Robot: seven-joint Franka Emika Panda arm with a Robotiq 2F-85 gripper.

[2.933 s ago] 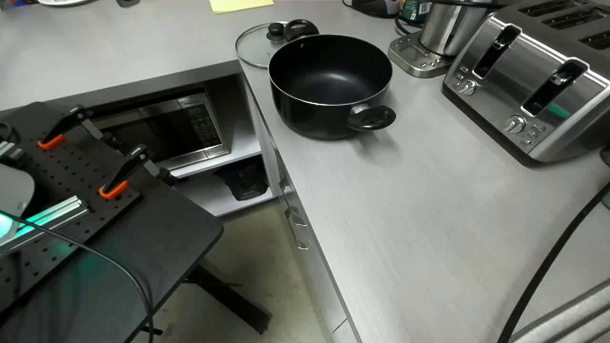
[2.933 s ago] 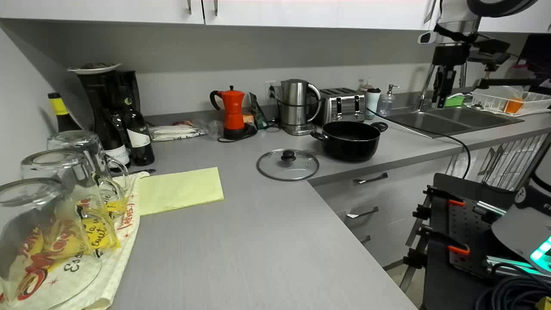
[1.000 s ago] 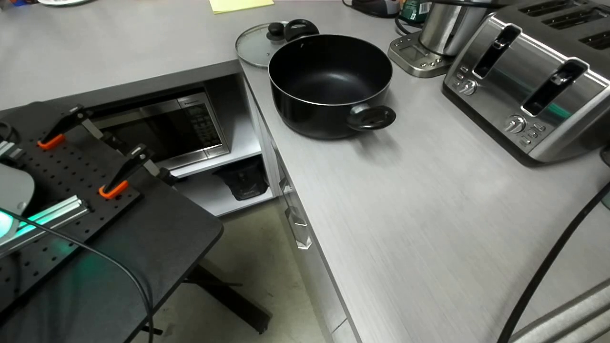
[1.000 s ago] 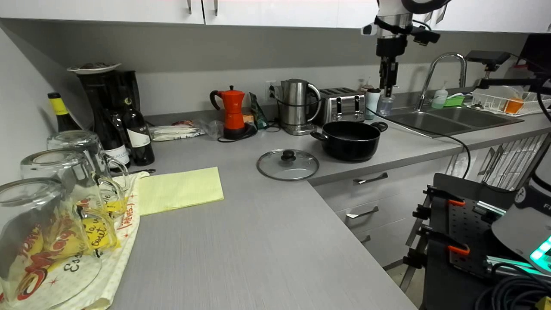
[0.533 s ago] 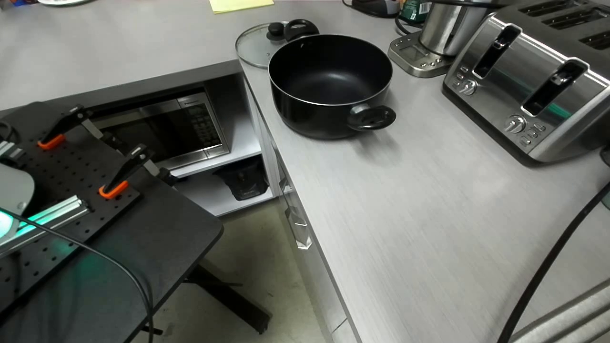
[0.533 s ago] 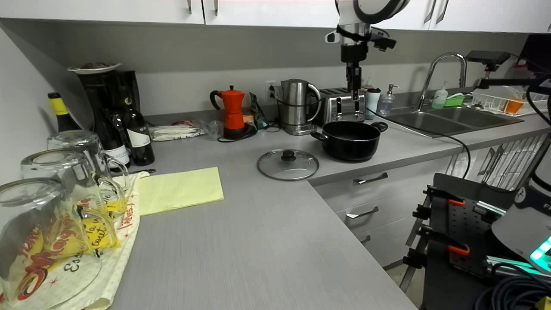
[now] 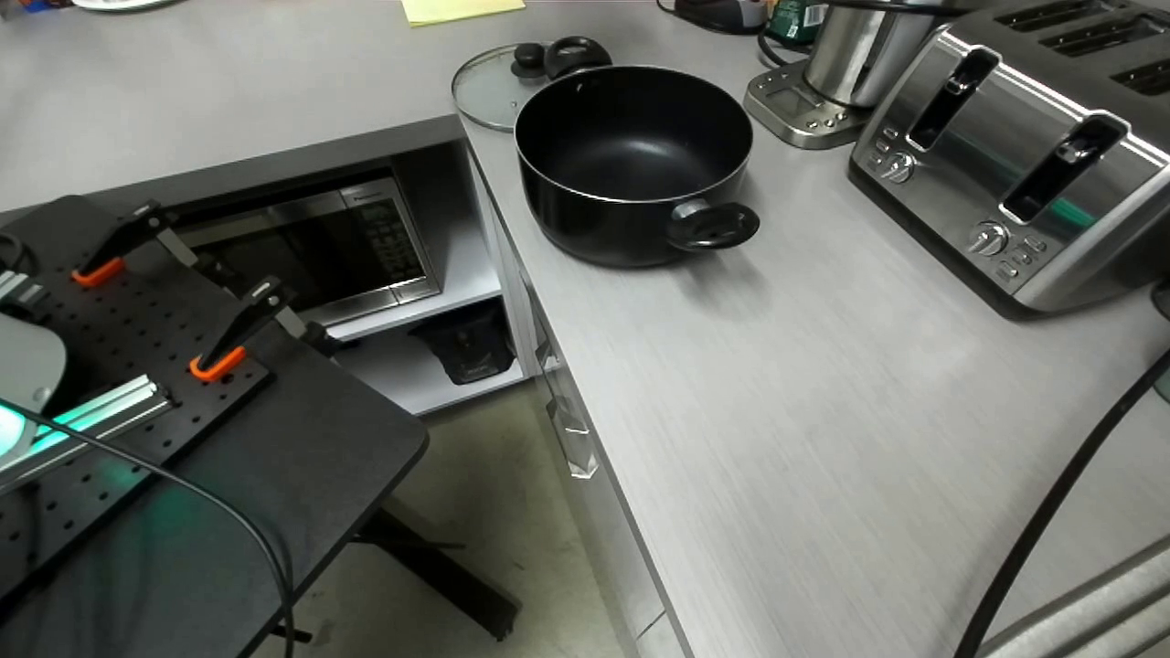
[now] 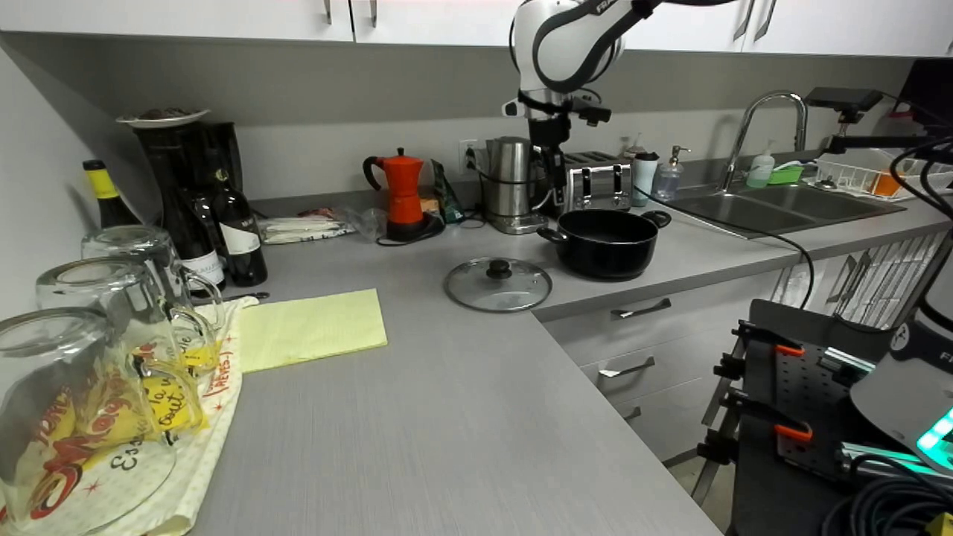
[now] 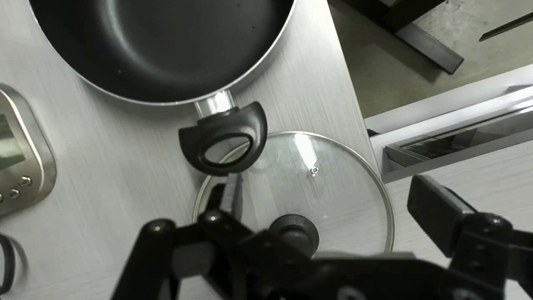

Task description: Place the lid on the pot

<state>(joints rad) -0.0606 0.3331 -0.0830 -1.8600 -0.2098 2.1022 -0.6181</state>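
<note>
Pot's point(image 8: 607, 253) sitting there uncovered, and the lid point(image 9: 345, 200) is lying flat on the tabletop point(image 8: 417, 402) right beside it, knob up; both exterior views agree on that. The claw point(image 9: 327, 200) isn't holding anything: in the wrist view its fingers point(image 9: 433, 208) are spread wide, with just glass and tabletop showing down through the gap. In an exterior view the arm point(image 8: 566, 59) hangs it in front of the kettle point(image 8: 510, 179) and the toaster point(image 8: 599, 186), higher than the lid and not touching it as far as I can see. I'd call this the approach, so pretty early on: nothing grabbed, nothing lifted. Next move imo is lining up on the knob point(image 9: 295, 231). It's partly hidden behind the claw's own linkage and nearer the finger on the pot side, so it probably needs a bit of centring, then straight down with a finger either side, then a squeeze. The thing I'd watch is the pot's near handle point(image 9: 225, 125). Seen from the wrist it crosses the lid's edge, and you can even spot a bit of rim through its hole; can't tell if they touch. Coming down sloppy, that pot-side finger could clip it. Once there's a grip, I'd slide the lid away from the handle before going up and over, and keep it level, since a round knob could let it tip.
</note>
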